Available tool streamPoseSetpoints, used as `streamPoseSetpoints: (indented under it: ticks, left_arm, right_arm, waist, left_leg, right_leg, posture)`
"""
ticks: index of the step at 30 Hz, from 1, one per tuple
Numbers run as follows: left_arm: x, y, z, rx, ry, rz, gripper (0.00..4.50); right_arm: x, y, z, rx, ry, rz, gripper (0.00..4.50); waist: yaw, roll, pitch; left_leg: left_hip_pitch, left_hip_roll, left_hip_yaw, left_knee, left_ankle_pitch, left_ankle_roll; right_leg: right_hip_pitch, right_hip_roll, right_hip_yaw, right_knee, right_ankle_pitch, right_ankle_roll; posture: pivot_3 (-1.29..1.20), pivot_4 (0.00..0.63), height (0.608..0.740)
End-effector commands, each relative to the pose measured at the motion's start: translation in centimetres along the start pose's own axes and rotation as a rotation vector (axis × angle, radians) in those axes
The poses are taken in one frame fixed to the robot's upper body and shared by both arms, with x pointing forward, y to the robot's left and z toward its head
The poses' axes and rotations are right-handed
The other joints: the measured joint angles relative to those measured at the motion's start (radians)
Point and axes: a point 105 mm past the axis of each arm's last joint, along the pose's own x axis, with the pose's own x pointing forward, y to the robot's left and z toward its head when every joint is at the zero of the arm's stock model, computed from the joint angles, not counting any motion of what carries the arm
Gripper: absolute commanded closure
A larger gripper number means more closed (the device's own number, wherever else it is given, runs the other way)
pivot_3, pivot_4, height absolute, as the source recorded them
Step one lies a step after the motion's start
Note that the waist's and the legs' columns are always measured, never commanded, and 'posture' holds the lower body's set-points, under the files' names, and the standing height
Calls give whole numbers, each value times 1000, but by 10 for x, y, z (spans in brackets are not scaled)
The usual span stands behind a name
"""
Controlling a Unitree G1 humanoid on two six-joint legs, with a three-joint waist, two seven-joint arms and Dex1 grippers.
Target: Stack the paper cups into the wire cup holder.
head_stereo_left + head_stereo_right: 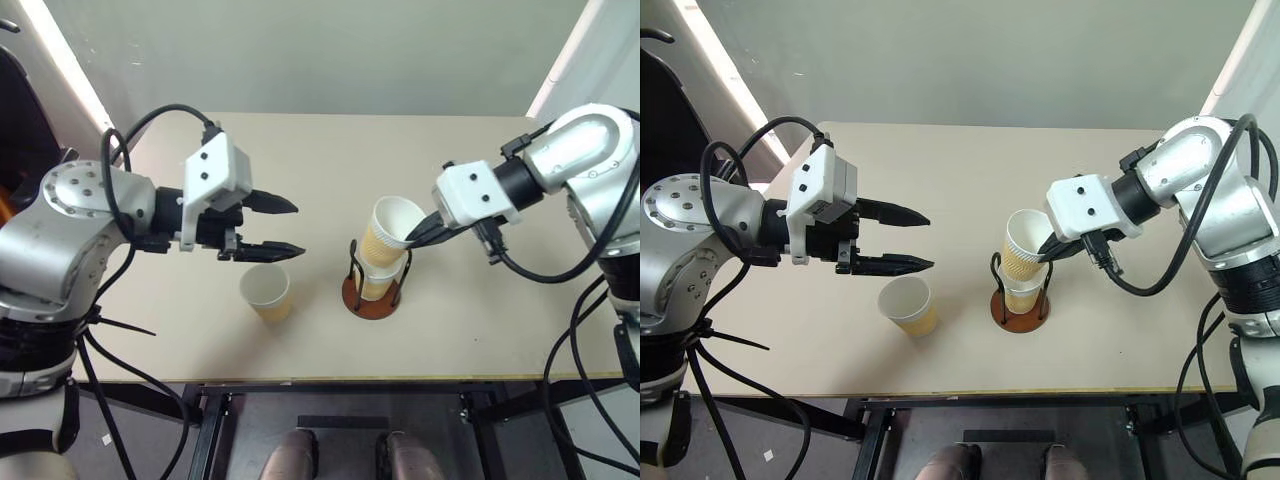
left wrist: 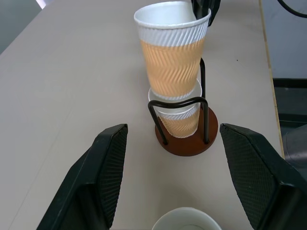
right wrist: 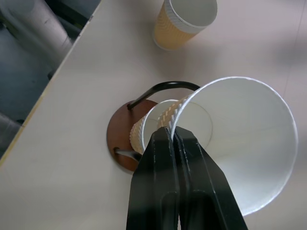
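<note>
On the left the left gripper (image 1: 286,227) hangs above the tan table (image 1: 200,340), pointing toward the middle, its two black fingers spread wide apart with nothing between them; in the left wrist view its textured pads (image 2: 110,165) frame the holder from either side without touching it. Just below and slightly nearer than those fingertips a lone paper cup (image 1: 266,291) stands upright on the table, mouth up, white inside and tan outside; it is apart from the gripper and to the left of the holder, with a strip of bare table between them. In the middle of the table stands the wire cup holder (image 1: 370,297), its round reddish-brown base flat on the surface and its black wire loops rising on both sides. Inside the loops a lower cup (image 2: 178,115) sits upright on the base; a second, upper cup (image 1: 391,231) has its bottom entering the lower cup's mouth, but it leans to the right and far side rather than standing straight, and is not fully seated. From the right the right gripper (image 1: 418,236) reaches in toward the left and downward; its jaws are pressed together on the rim wall of the upper cup, one finger inside the mouth and one outside, as the right wrist view shows.
</note>
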Motion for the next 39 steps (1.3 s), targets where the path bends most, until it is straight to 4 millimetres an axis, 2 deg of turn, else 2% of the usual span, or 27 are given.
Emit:
streamPoseSetpoints:
  ticks: [1, 2, 5, 6, 7, 9, 12, 15, 16, 18, 21, 23, 27, 28, 33, 36, 39]
  left_arm:
    - [-9, 2, 7, 41, -2, 25, 1206]
    - [-9, 2, 6, 41, 0, 25, 1206]
    - [-10, 2, 5, 42, 4, 24, 1206]
    - [-10, 3, 4, 43, 5, 25, 1206]
    - [-10, 4, 4, 46, 8, 27, 1206]
    - [-11, 6, 2, 54, 21, 30, 1206]
    - [-17, 14, -4, 80, 64, 43, 1206]
    - [-30, 31, -13, 110, 141, 55, 1206]
    - [-33, 35, -17, 121, 166, 44, 1206]
    - [-32, 30, -28, 131, 216, -75, 1206]
    - [-23, 27, -42, 133, 268, -221, 1206]
    - [-15, 27, -51, 139, 302, -273, 1206]
    - [0, 24, -70, 161, 375, -357, 1206]
    - [5, 26, -73, 168, 389, -367, 1206]
    - [21, 28, -91, 212, 462, -424, 1206]
    - [26, 28, -93, 237, 473, -450, 1206]
    - [30, 29, -89, 256, 466, -462, 1779]
  right_arm:
    - [-9, -7, 7, -36, 5, -28, 4301]
    - [-9, -7, 8, -41, 1, -28, 4098]
    - [-8, -6, 10, -50, 2, -11, 4098]
    - [-7, -5, 9, -52, 10, -3, 3644]
    - [-6, -5, 8, -54, 20, 3, 3461]
    - [-5, -7, 5, -61, 44, -4, 2822]
    - [-14, -21, 6, -48, 29, -93, 1796]
    - [-27, -36, 20, 16, -122, -221, 788]
    - [-30, -40, 28, 56, -207, -258, 788]
    - [-25, -43, 41, 142, -370, -296, 788]
    - [4, -29, 37, 201, -403, -279, 788]
    - [14, -17, 42, 231, -443, -229, 788]
    - [16, -13, 47, 280, -483, -236, 788]
    - [16, -13, 45, 291, -472, -248, 788]
    - [16, -1, 41, 329, -439, -259, 788]
    - [14, 6, 41, 341, -429, -245, 788]
    - [10, 8, 40, 355, -427, -262, 752]
  waist:
    - [0, 0, 0]
    - [0, 0, 0]
    - [0, 0, 0]
    - [0, 0, 0]
    - [0, 0, 0]
    - [0, 0, 0]
    - [0, 0, 0]
    - [0, 0, 0]
    - [1, 0, 0]
    - [1, 0, 0]
    - [6, -3, -2]
    - [9, -3, -2]
    - [9, -3, -2]
    - [9, -3, -2]
    - [12, -4, -2]
    - [12, -4, -2]
    - [12, -4, -2]
  left_leg:
    - [0, 0, 0, 0, 0, 0]
    - [0, 0, 0, 0, 0, 0]
    - [0, 0, 0, 0, 0, 0]
    - [0, 0, 0, 0, 0, 0]
    - [0, 0, -1, 0, 0, 0]
    - [0, 0, -1, 0, 0, -1]
    - [0, 0, -1, 0, 0, -1]
    - [0, 0, -3, 0, 1, -1]
    - [0, 0, -3, 0, 1, -1]
    - [0, 0, -4, -1, 1, -1]
    - [0, 0, -4, -2, 0, -2]
    - [-1, 0, -7, -1, -1, -3]
    - [-15, 0, -7, 4, 4, -11]
    - [-15, 0, -7, 4, 4, -11]
    - [-15, 0, -7, 5, 2, -8]
    - [-16, 0, -6, 6, 2, -7]
    - [-15, 0, -6, 6, 2, -7]
  right_leg:
    - [0, 0, 0, 0, 0, 0]
    - [0, 0, 0, 0, 0, 0]
    - [0, 0, 0, 0, 0, 0]
    - [0, 0, -1, 0, 0, 0]
    - [0, 0, -1, 0, 0, 0]
    - [0, 0, -2, 0, 0, 0]
    - [0, 0, -2, 0, 0, 0]
    - [0, 0, -3, 0, 0, -1]
    - [0, 0, -3, 0, 0, -1]
    - [0, 0, -3, 0, -1, -2]
    - [0, 0, -4, -1, -2, -4]
    - [1, 0, -6, -1, -3, -5]
    - [-10, 0, -6, -1, 3, 5]
    - [-10, 0, -6, -1, 5, 9]
    - [-9, 0, -6, -2, 6, 9]
    - [-10, 0, -6, -2, 6, 10]
    - [-10, 0, -6, -2, 7, 11]
  posture:
    - [0, 150, 740]
    - [0, 150, 740]
    - [0, 150, 740]
    - [0, 150, 740]
    - [0, 150, 740]
    - [0, 150, 740]
    - [0, 150, 740]
    - [0, 150, 740]
    - [0, 150, 740]
    - [0, 150, 740]
    - [0, 150, 740]
    - [0, 150, 740]
    - [0, 150, 740]
    - [0, 150, 740]
    - [0, 150, 740]
    - [0, 150, 740]
    - [0, 150, 740]
